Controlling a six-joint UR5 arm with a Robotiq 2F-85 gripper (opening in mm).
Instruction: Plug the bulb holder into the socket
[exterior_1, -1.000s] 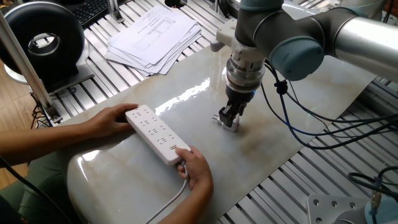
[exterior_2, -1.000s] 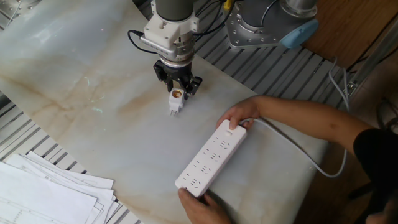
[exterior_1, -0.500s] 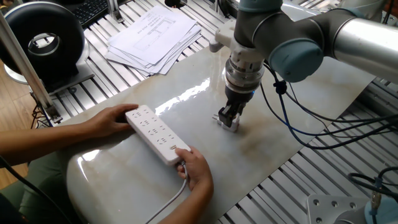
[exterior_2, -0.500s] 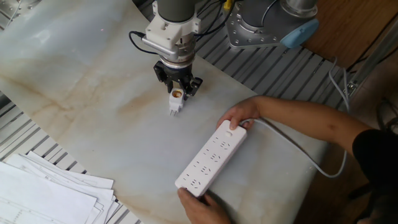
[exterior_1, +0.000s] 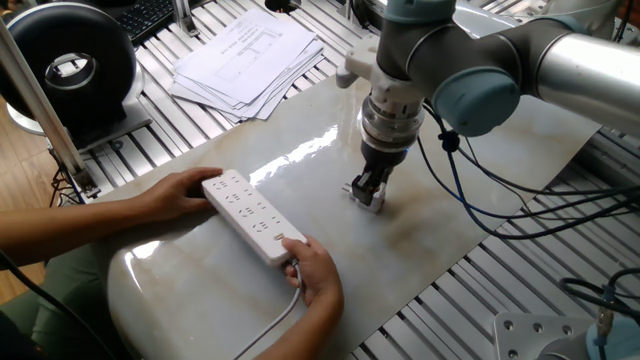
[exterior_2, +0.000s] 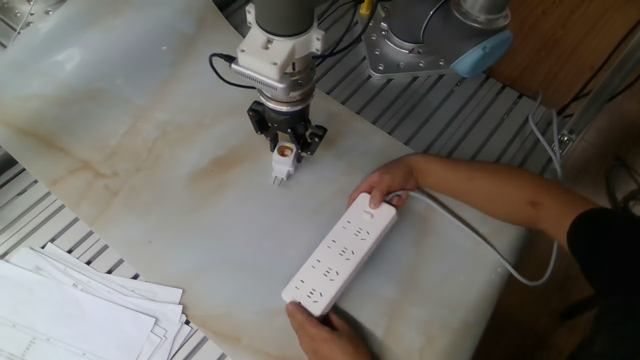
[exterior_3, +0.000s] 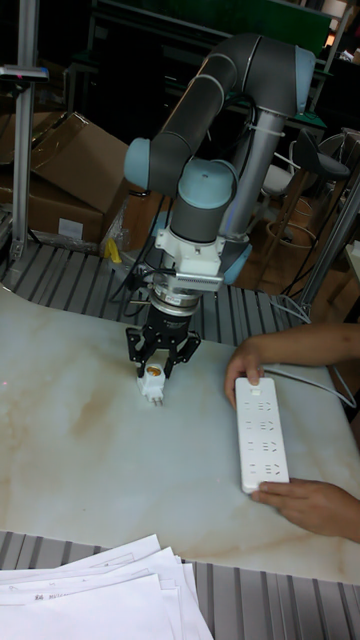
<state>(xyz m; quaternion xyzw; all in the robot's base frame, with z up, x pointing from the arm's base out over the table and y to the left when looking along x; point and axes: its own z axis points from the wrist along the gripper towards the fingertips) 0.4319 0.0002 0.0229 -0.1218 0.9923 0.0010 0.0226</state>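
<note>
Gripper: the gripper (exterior_2: 285, 140) hangs straight down from the grey arm (exterior_3: 215, 110) over the middle of the pale marbled surface (exterior_2: 120, 120); its black fingers (exterior_3: 131, 344) are clenched on the upper end of the bulb holder.
Bulb holder: the bulb holder (exterior_2: 281, 163) is a small white piece held between the fingers, its round orange-copper opening facing outward in the other fixed view and the tall fixed view; its lower end with the prongs sits at or just above the surface, and contact cannot be told.
Socket: the socket (exterior_2: 338, 252), a long white strip with rows of outlet holes, lies flat on the surface, well apart from the bulb holder and nearer the person's edge.
Hands: one hand (exterior_2: 385, 183) rests on the cable end of the socket and another hand (exterior_2: 320, 332) holds the opposite end; both touch the strip.
Cable: a grey cable (exterior_2: 480, 240) runs from the held end of the socket along the person's forearm and off the surface.
Papers: a loose stack of white papers (exterior_1: 245, 60) lies on the slatted metal frame beside the surface, away from the gripper.
Other items: a round black device (exterior_1: 65, 70) stands beyond the papers in one fixed view; cardboard boxes (exterior_3: 60, 180) sit behind the arm in the tall fixed view.
</note>
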